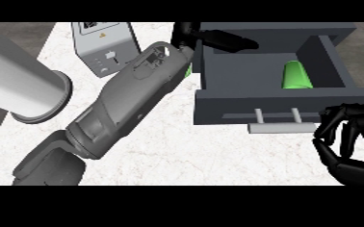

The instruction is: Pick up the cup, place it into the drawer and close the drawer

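Evidently the green cup point(298, 75) is lying in the open drawer point(270, 107), so the empty, curled right hand point(340, 142) should be pushing squarely on the handle point(280, 127)

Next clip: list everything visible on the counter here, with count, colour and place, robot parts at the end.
cup: one, green, lying inside the open drawer, toward its right side.
drawer: one, dark grey, pulled open at the right; a light grey handle on its front.
grey box appliance: one, light grey with a label on top, upper left.
cylinder: one, white-grey, standing at the left edge.
counter: one, white marble.
left hand: black, grey forearm crossing the middle, reaching onto the drawer's upper left corner.
right hand: black, fingers curled, empty, just right of the handle.
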